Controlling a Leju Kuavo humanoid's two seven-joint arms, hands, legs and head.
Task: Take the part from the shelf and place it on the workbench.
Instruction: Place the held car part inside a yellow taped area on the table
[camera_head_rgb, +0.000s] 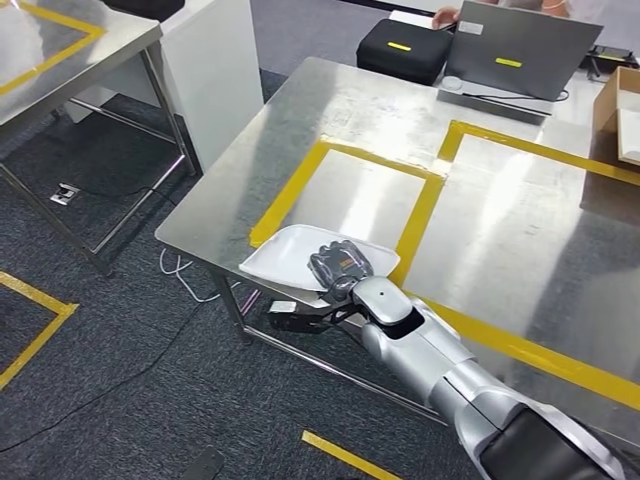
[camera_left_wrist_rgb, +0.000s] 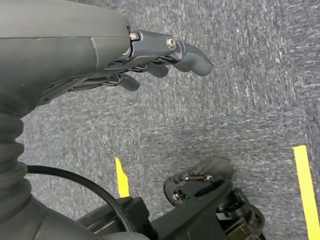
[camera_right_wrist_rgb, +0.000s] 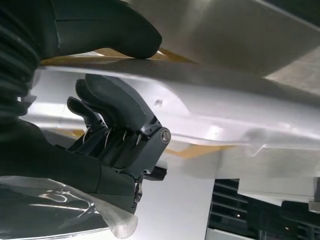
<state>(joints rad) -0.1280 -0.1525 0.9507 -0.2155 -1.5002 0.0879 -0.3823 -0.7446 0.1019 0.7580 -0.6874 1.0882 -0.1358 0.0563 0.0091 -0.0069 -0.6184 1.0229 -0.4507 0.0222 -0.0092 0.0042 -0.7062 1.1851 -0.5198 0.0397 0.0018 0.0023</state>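
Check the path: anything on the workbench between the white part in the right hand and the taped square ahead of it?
Nothing visible. The right hand holds the white part over the near edge of the workbench, partly overlapping the yellow-taped square, whose steel surface is bare. The laptop and black case sit at the far edge, well clear.

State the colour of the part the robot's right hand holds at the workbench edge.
White: the part, a shallow tray held by the right hand, shows best in the head view.
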